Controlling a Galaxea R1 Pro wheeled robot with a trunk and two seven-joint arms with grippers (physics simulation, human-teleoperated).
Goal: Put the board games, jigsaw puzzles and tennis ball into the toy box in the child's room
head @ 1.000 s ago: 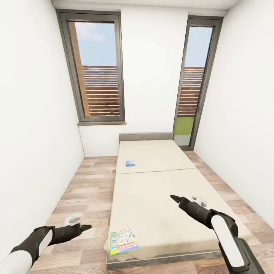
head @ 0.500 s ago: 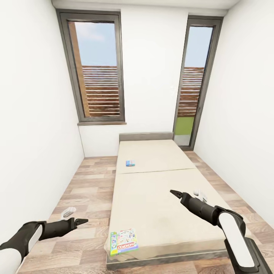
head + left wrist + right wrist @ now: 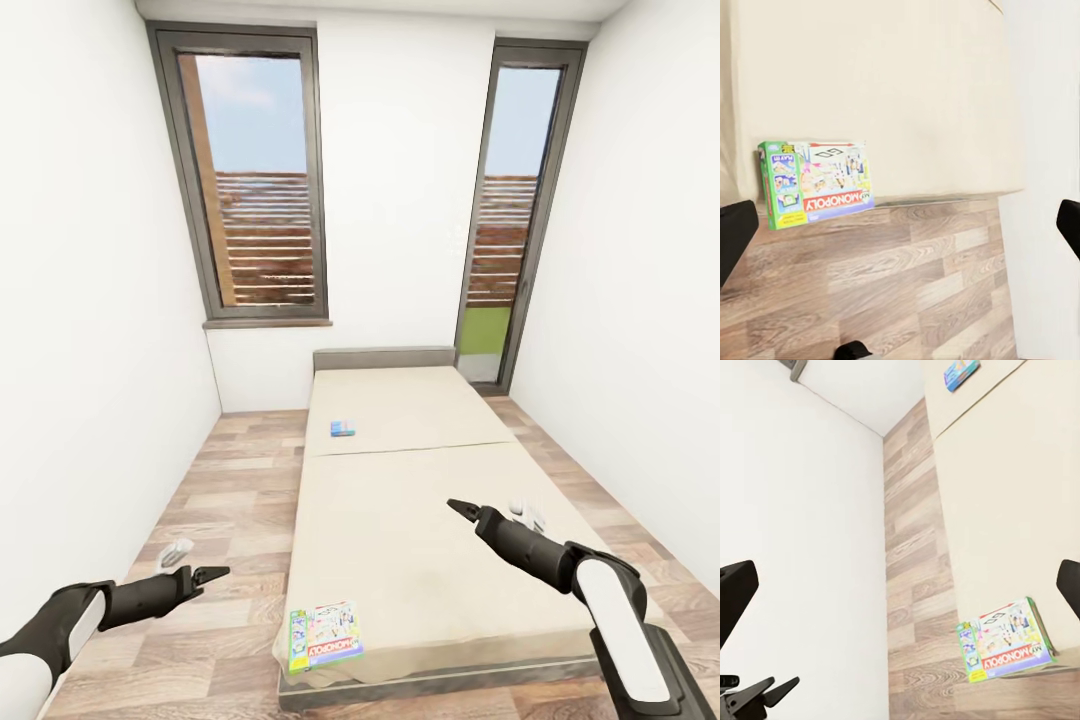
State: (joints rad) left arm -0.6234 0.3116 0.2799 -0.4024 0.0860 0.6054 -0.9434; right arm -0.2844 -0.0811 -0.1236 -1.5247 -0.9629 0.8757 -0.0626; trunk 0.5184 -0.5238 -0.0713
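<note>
Bed (image 3: 430, 520) beige, on wood floor (image 3: 230, 500); left pincer (image 3: 212, 575), right pincer (image 3: 458, 509) both apart, empty.

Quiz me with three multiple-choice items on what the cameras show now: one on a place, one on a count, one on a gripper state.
1. Where does the Monopoly box lie?
A. at the bed's near corner on the robot's left
B. against the headboard
C. on the floor

2. How many game boxes are on the bed?
A. one
B. two
C. three

3. What is the left gripper doing?
A. gripping a box
B. open and empty above the floor
C. pressed on the mattress

Answers:
1 A: it overhangs the mattress edge nearest the robot.
2 B: the Monopoly box plus the small blue box farther up.
3 B: its fingers are spread over the wood planks, nothing between them.
</note>
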